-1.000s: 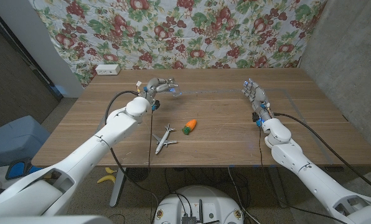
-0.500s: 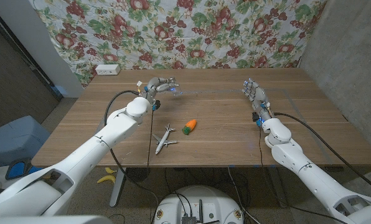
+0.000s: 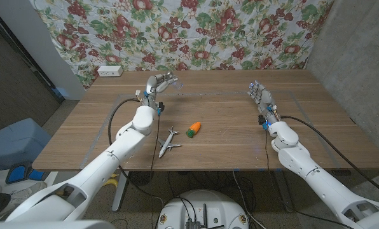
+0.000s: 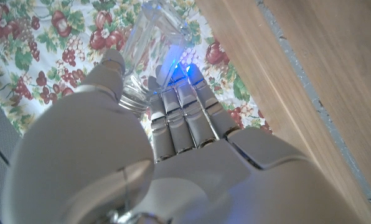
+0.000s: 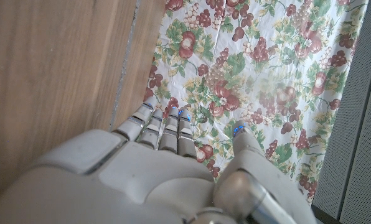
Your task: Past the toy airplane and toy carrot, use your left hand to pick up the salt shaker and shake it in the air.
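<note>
Left hand (image 3: 159,83) fingers (image 4: 185,118) clamp the salt shaker (image 4: 149,46), seemingly lifted; right hand (image 3: 259,95) fingers together, empty.

A white power strip (image 3: 109,71) lies on the table's (image 3: 227,137) far-left corner.

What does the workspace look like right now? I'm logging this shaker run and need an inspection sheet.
Surface: wooden table, taped outline.
Job's things: clear salt shaker held by the left robot hand; toy airplane and toy carrot on the table.
Clutter: nothing seen.
Robot hands: left grips the shaker; right robot hand holds nothing, fingers extended.
Cables: black ones along both forearms.
Surroundings: floral cloth behind, white box at table's far corner.
</note>
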You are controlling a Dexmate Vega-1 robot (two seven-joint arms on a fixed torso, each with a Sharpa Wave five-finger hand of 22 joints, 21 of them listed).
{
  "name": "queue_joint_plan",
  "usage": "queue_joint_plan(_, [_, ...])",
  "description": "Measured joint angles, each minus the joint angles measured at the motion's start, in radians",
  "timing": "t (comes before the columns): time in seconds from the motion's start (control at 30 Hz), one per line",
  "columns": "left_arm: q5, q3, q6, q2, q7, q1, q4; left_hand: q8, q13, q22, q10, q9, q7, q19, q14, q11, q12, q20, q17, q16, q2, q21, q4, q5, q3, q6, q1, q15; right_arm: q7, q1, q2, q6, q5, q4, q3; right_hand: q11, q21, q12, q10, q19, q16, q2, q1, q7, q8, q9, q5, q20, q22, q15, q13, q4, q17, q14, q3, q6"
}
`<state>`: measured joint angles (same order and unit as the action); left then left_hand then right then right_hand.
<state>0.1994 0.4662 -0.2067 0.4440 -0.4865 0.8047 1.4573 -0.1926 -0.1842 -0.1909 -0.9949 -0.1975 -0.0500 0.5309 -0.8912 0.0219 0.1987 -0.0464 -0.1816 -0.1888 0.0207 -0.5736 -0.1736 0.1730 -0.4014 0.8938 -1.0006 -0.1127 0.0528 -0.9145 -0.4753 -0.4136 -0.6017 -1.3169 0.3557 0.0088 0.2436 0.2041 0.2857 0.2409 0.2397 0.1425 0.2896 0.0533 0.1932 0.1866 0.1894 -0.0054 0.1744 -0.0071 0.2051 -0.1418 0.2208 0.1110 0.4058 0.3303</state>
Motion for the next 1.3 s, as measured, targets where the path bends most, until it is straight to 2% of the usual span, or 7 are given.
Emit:
queue_joint_plan(0.27, [-0.05, -0.015, -0.116, -0.042, -0.071, 0.015, -0.045, 0.0, 0.0, 0.0, 0.0, 0.0, 0.0, 0.0, -0.002, 0.0, 0.0, 0.0, 0.0, 0.0, 0.0, 0.0, 0.003, 0.0, 0.003, 0.0, 0.0, -0.002, -0.002, -0.004, -0.002, -0.002, -0.002, -0.002, -0.003, 0.0, -0.001, 0.0, 0.0, 0.007, 0.0, 0.0, 0.0, 0.0, 0.0, 0.0, 0.0, -0.007, 0.0, 0.0, 0.0, 0.0, 0.0, 0.0, 0.0, 0.0])
queue_joint_plan(0.6, [-0.071, -0.027, -0.132, -0.059, -0.095, 0.03, -0.045, 0.0, 0.0, 0.0, 0.0, 0.0, 0.0, 0.0, -0.002, 0.0, 0.0, 0.0, 0.0, 0.0, -0.002, -0.004, 0.003, 0.0, 0.003, 0.0, 0.002, -0.002, -0.006, -0.007, -0.004, -0.003, -0.005, -0.005, -0.004, 0.0, 0.0, 0.0, 0.0, 0.007, 0.0, 0.0, 0.0, 0.0, 0.0, 0.0, 0.0, -0.007, 0.0, -0.004, 0.0, 0.0, 0.0, 0.004, 0.0, 0.0])
queue_joint_plan(0.9, [-0.068, -0.027, -0.04, -0.059, -0.081, 0.03, -0.045, 0.002, 0.001, 0.0, 0.0, -0.001, 0.0, 0.0, -0.002, 0.0, -0.001, 0.0, 0.0, 0.0, -0.003, -0.004, 0.003, 0.0, 0.003, 0.0, 0.003, -0.002, -0.006, -0.01, -0.006, -0.003, -0.005, -0.009, -0.004, 0.0, -0.008, 0.0, 0.0, 0.011, 0.0, 0.0, 0.0, 0.0, 0.0, 0.0, 0.0, -0.004, 0.0, -0.004, 0.0, 0.0, 0.0, 0.004, 0.0, 0.0])
queue_joint_plan(0.93, [-0.068, -0.031, -0.023, -0.04, -0.078, 0.041, 0.012, 0.003, 0.001, 0.0, 0.0, -0.001, 0.0, 0.0, -0.002, 0.0, -0.001, 0.0, 0.0, 0.0, -0.003, -0.004, 0.003, 0.0, 0.003, 0.0, 0.003, -0.002, -0.008, -0.01, -0.006, -0.003, -0.006, -0.01, -0.004, 0.0, -0.008, 0.0, 0.0, 0.011, 0.0, 0.0, 0.0, 0.0, 0.0, 0.0, 0.0, -0.004, 0.0, -0.004, 0.0, 0.0, 0.0, 0.004, 0.0, 0.0])
queue_joint_plan(1.03, [-0.068, -0.031, 0.018, -0.038, -0.072, 0.041, 0.015, 0.003, 0.001, 0.0, 0.0, -0.001, 0.0, 0.0, -0.002, 0.0, -0.001, 0.0, 0.0, 0.0, -0.003, -0.004, 0.003, -0.001, 0.003, 0.0, 0.003, -0.002, -0.008, -0.011, -0.006, -0.003, -0.006, -0.011, -0.004, 0.0, -0.008, 0.0, 0.0, 0.011, 0.0, 0.0, 0.0, 0.0, 0.0, 0.0, 0.0, -0.004, 0.0, -0.004, 0.0, 0.0, 0.0, 0.004, 0.0, 0.0])
queue_joint_plan(1.07, [-0.069, -0.029, 0.035, -0.024, -0.07, 0.041, 0.04, 0.004, 0.001, 0.0, 0.0, -0.001, 0.0, 0.0, -0.002, 0.0, -0.001, 0.0, 0.0, 0.0, -0.003, -0.004, 0.003, -0.002, 0.003, 0.0, 0.003, -0.002, -0.008, -0.012, -0.006, -0.002, -0.007, -0.012, -0.004, 0.0, -0.008, 0.0, 0.0, 0.011, 0.0, 0.0, 0.0, 0.0, 0.0, 0.0, 0.0, -0.004, 0.0, -0.004, 0.0, 0.0, 0.0, 0.004, 0.0, 0.0])
queue_joint_plan(1.3, [-0.089, -0.014, 0.134, 0.002, -0.067, 0.035, 0.081, 0.0, 0.0, 0.0, 0.0, -0.001, 0.0, 0.0, -0.002, 0.0, -0.002, 0.0, 0.0, 0.0, -0.004, -0.004, 0.002, 0.001, 0.003, 0.0, 0.004, -0.001, -0.008, -0.012, -0.006, -0.001, -0.007, -0.013, -0.003, 0.0, -0.008, 0.0, 0.0, 0.011, 0.0, 0.0, 0.0, 0.0, 0.0, 0.0, 0.0, -0.004, 0.0, -0.004, 0.0, 0.0, 0.0, 0.004, 0.0, 0.0])
